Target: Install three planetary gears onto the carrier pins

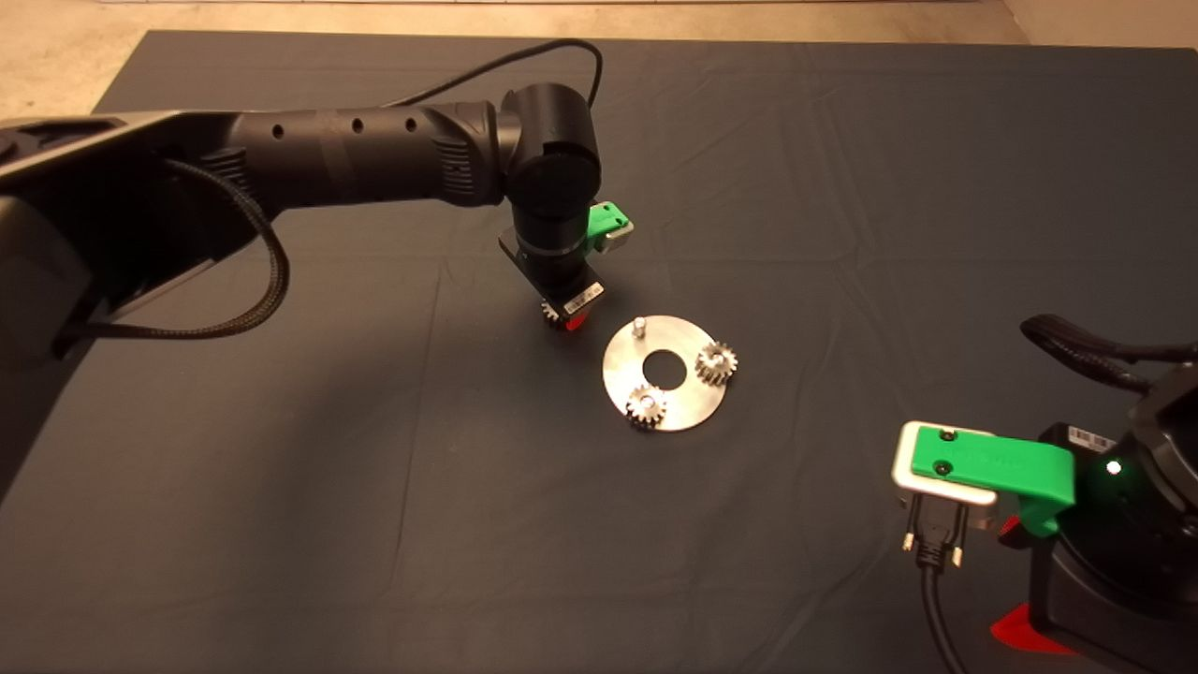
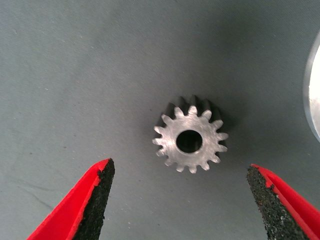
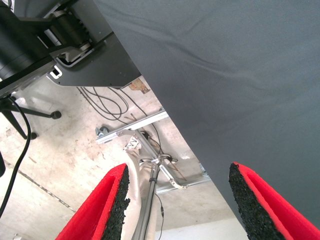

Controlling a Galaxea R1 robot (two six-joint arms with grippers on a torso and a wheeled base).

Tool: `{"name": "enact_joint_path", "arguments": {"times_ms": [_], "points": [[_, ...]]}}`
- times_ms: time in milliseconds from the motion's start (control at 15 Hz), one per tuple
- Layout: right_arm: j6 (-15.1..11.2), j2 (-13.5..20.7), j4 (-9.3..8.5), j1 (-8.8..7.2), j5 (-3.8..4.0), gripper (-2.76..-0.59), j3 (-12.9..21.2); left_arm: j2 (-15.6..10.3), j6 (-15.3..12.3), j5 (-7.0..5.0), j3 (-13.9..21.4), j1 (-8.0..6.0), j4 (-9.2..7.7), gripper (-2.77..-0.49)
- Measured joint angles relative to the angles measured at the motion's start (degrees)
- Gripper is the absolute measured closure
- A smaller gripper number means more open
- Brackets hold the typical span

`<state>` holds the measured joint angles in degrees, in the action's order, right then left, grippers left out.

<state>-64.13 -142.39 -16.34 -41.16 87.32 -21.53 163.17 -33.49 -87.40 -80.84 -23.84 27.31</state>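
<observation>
The round silver disc [image 1: 688, 402] lies flat at the mat's middle. Two planetary gears [image 1: 717, 361] [image 1: 646, 406] sit on its carrier pins; the third pin [image 1: 637, 327] stands bare at the disc's far left. The third gear [image 1: 550, 310] lies flat on the mat just left of the disc, partly hidden under my left gripper [image 1: 566, 316]. In the left wrist view that gear [image 2: 190, 141] lies between the open fingers of my left gripper [image 2: 180, 165], untouched, with the disc's rim [image 2: 315, 95] at the edge. My right gripper [image 1: 1009, 529] is parked at the lower right, open and empty.
The left arm [image 1: 374, 154] reaches in from the left over the dark mat [image 1: 374, 487]. A cable [image 1: 936, 580] hangs by the right gripper. The right wrist view looks past the mat's edge [image 3: 165, 105] at the floor, cables and a metal frame [image 3: 150, 130].
</observation>
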Motion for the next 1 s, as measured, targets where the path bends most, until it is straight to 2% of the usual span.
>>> {"name": "enact_joint_path", "arguments": {"times_ms": [400,1000], "points": [[0.0,-0.01,0.0,0.0,-0.02,-1.47,0.0,-0.02,0.02,0.01,-1.13,0.0,1.22,-1.89],[0.0,-0.95,0.0,0.01,-0.02,-1.47,0.0,0.2,-0.02,0.01,-2.05,0.01,1.27,-1.89]]}}
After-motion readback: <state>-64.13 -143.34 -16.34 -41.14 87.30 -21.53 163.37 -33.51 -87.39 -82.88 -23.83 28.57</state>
